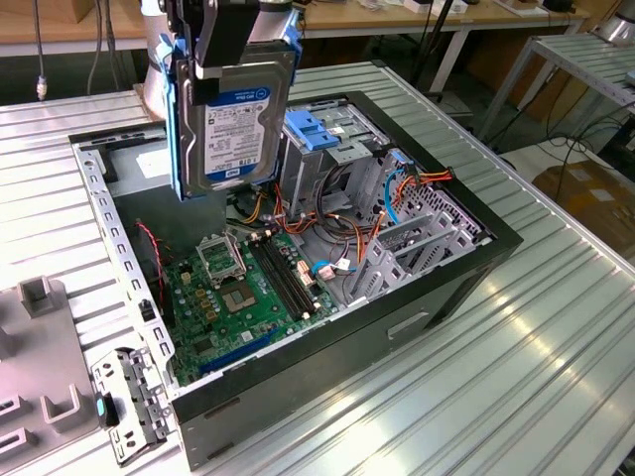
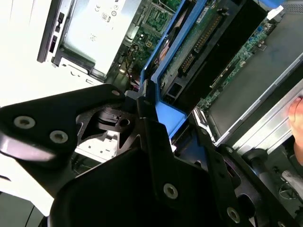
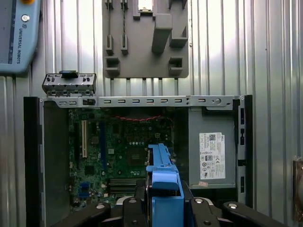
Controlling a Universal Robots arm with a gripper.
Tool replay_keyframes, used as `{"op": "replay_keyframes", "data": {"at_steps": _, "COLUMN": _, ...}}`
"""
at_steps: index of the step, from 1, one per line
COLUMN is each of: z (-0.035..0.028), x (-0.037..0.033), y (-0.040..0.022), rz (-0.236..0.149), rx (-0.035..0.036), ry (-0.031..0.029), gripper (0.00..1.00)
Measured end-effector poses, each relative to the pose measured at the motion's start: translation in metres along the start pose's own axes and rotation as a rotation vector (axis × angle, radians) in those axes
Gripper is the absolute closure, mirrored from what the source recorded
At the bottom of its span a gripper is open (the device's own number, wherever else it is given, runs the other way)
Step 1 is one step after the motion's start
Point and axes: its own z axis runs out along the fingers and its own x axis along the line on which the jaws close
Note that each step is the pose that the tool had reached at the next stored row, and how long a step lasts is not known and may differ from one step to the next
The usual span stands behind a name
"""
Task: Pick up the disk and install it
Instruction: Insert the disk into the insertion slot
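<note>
- Plainly, in the exterior view the gripper (image 1: 224, 58) is clamped on the top edge of the disk (image 1: 238, 114). The disk hangs upright in the air above the open computer case (image 1: 397, 332), over the motherboard (image 1: 238, 297).
- In the second wrist view the black fingers (image 2: 152, 138) pinch the disk's blue rail, and its circuit-board face slants away.
- In the first wrist view the disk shows edge-on between the closed jaws, above the case on the ribbed table (image 3: 274, 71).
</note>
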Motion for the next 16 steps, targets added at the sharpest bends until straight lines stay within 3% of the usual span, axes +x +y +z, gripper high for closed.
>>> {"op": "replay_keyframes", "data": {"at_steps": 10, "z": -0.0001, "x": 0.0109, "y": -0.0002, "rz": 0.0, "rx": 0.0, "ry": 0.0, "gripper": 0.63}}
{"op": "replay_keyframes", "data": {"at_steps": 16, "z": -0.0002, "x": 0.0114, "y": -0.0003, "rz": 0.0, "rx": 0.0, "ry": 0.0001, "gripper": 0.63}}
